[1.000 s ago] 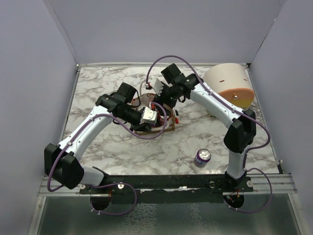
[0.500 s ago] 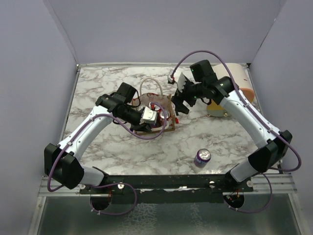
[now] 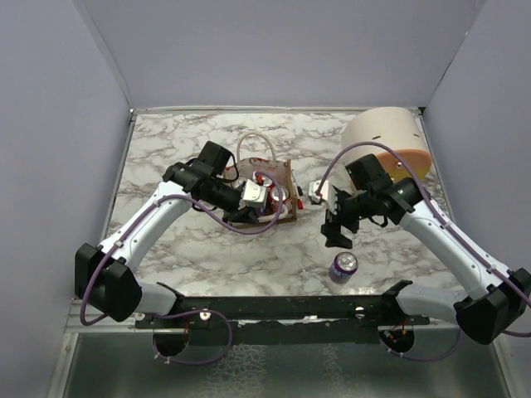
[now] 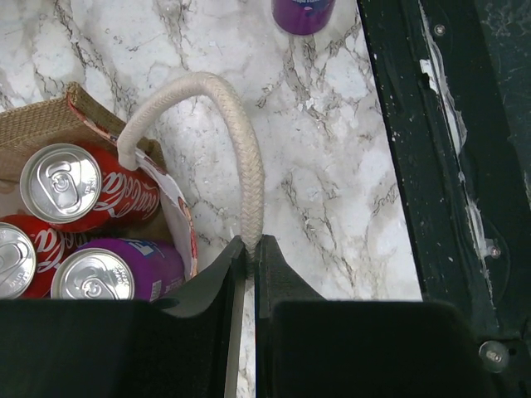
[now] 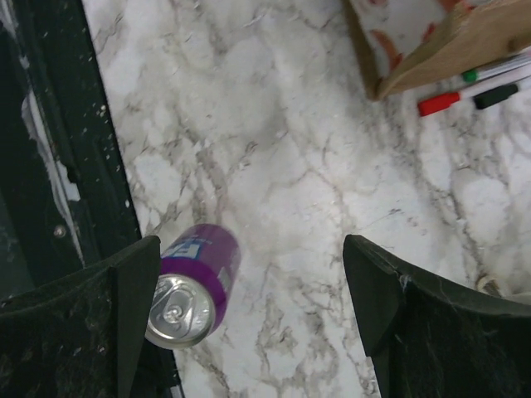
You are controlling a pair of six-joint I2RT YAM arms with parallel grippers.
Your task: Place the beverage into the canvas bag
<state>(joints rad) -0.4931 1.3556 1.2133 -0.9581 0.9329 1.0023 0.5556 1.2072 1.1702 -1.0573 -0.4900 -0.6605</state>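
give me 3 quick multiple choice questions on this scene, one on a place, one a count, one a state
1. Where is the loose purple can?
A. standing on the table near its front edge
B. inside the cream container
C. lying on top of the bag

2. How many cans show inside the canvas bag in the left wrist view?
A. one
B. three
C. five

3. What is the left gripper doing?
A. hanging open above the bag
B. shut on the bag's rope handle
C. shut on a red can

Key:
1 A: it stands upright on the marble, apart from the bag, with the open right gripper close by.
2 B: two red tops and one purple can are visible.
3 B: its fingers pinch the white rope between them.
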